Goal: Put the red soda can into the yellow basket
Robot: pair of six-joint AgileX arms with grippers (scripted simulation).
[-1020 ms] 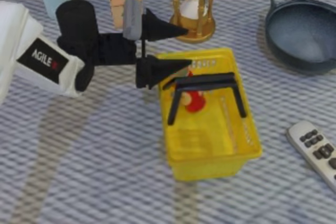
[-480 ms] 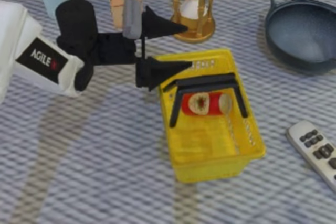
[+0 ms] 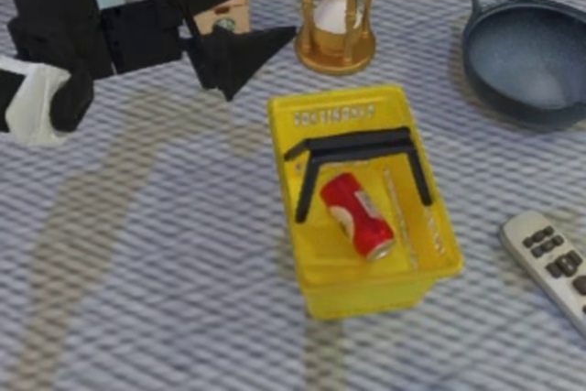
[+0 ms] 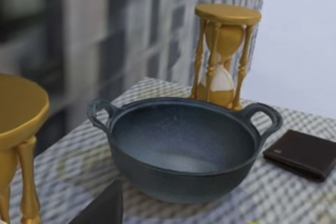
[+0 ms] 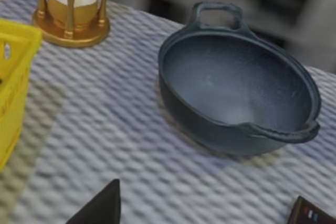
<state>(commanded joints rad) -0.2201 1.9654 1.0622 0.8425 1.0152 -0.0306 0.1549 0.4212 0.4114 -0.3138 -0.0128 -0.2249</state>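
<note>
the red soda can (image 3: 358, 215) lies inside the yellow basket (image 3: 439, 267); the left end effector (image 3: 245, 43), spread wide and empty, need only park.

The basket's black handles (image 3: 362, 148) arched above the red soda can (image 3: 358, 215), the remote (image 3: 549, 263) ran off the top view's right edge, and the left claw (image 3: 233, 43) showed only one finger clearly.
</note>
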